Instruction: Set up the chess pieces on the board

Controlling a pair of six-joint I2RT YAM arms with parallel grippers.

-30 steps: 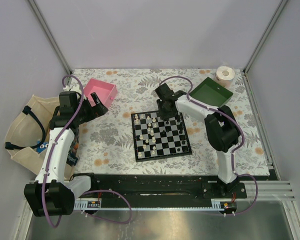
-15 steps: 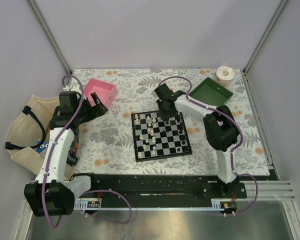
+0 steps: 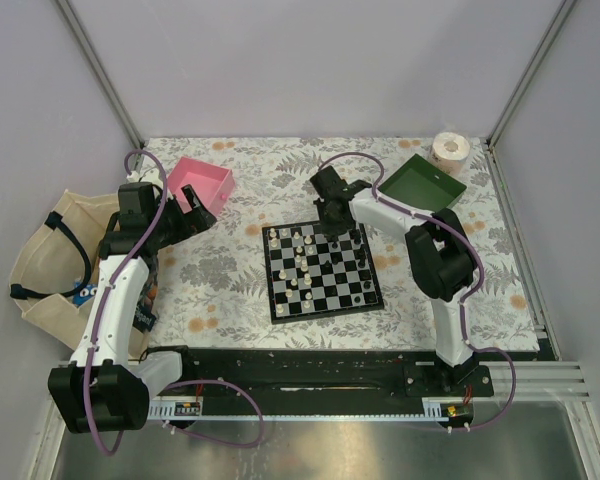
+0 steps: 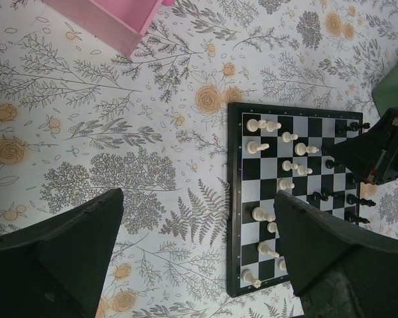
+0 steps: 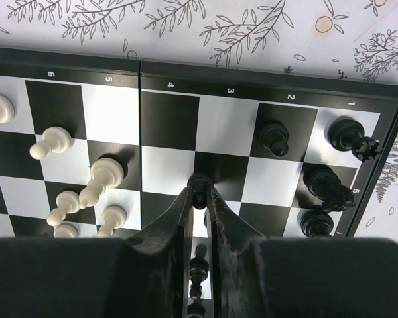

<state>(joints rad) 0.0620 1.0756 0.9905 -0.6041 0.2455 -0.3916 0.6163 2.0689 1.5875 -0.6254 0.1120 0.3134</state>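
"Has the right gripper (image 5: 199, 199) got anything?"

"From where I stand, yes. Its two fingers are pinched nearly together on a tiny black chess pawn (image 5: 199, 183), near the far edge of the small black-and-white chequered board with the black border (image 4: 234, 199). I can't tell whether the pawn's foot touches the square or hangs just above it."

"And the other arm?"

"The left gripper (image 4: 198, 197) hovers with its fingers spread wide and nothing between them, over the floral cloth near the pink plastic tray (image 4: 113, 26), well apart from the board."

"How would a piece like that handle?"

"I'd guess light, hard and smooth. It's much thinner than a finger, so a lopsided squeeze could make it squirt out or topple. Better to take it from straight above, with a fingertip on each side of the round head."

"Anything crowding it?"

"Not closely. The cream-white chessmen (image 5: 106, 171) lie in a loose cluster to one side, and the other black chessmen (image 5: 325, 182) sit by the corner or a square or so from the pawn."
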